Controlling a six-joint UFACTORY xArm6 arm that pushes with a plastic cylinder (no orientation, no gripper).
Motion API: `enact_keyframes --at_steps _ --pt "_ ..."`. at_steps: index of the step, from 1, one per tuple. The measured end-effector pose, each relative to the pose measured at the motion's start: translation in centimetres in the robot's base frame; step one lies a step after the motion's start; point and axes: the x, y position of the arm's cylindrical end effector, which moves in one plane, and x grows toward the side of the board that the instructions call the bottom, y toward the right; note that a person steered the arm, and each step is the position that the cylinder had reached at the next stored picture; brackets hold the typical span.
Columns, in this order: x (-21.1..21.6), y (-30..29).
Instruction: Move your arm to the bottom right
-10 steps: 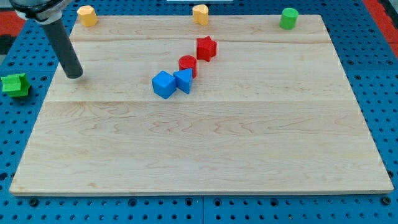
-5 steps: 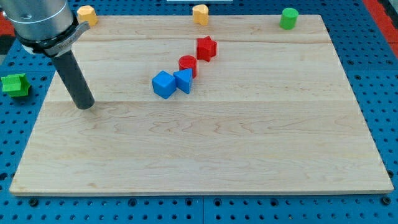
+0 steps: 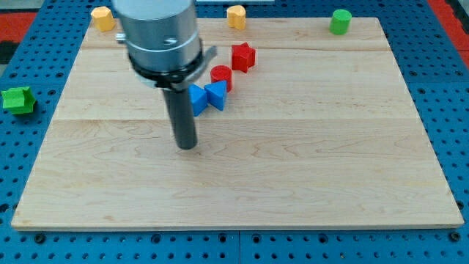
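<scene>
My tip rests on the wooden board, left of centre, just below the blue cube, which the rod partly hides. A blue triangular block sits beside the cube. A red cylinder stands just above them, and a red star block lies up and right of it. The tip touches no block.
A yellow block and an orange-yellow block sit at the board's top edge, a green cylinder at its top right corner. A green block lies off the board at the view's left.
My tip has moved right and toward the view's bottom, from the board's left side to just below the blue cube. No block has moved.
</scene>
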Motion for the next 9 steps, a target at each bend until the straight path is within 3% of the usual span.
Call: enact_keyframes --at_steps 2,5,6,7,9 --pt "0.0 6.5" --pt "1.3 6.5" --pt "2.9 6.5" --pt "7.6 6.5" --pt "10.7 13.4"
